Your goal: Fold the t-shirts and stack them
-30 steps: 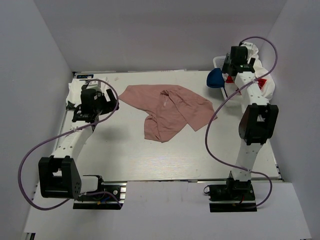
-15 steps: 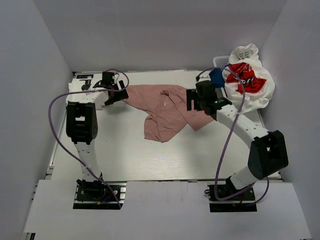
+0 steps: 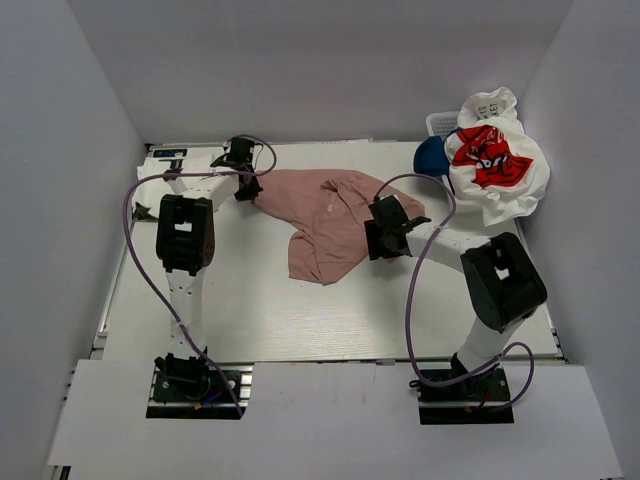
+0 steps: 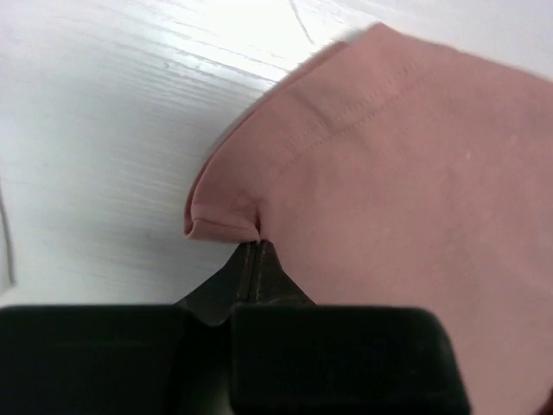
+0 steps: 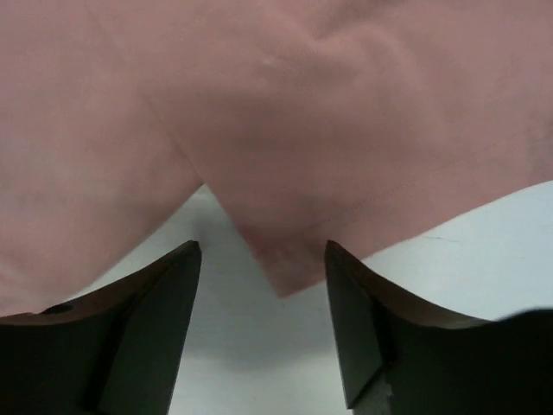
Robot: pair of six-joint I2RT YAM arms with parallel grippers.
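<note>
Dusty-pink t-shirt [image 3: 335, 222] lies rumpled, partly doubled over itself, on the counter [image 3: 250, 300], centre-far.

Left claw [image 4: 253, 251] is at the shirt's far-left corner. Its jaws are pinched tight on the stitched hem, and the cloth puckers into a small fold at the tips.

Right claw [image 5: 262, 251] is low over the shirt's right side. Its jaws stand wide, with a pointed corner of pink hem lying between the fingers [image 5: 155, 320]. The cloth is not gripped, and bare counter shows beneath.

Far-right corner: white tee with red graphic [image 3: 495, 160] is heaped up, with a navy tee [image 3: 430, 157] just left of it. A white slotted basket [image 3: 437, 122] shows behind them.
</note>
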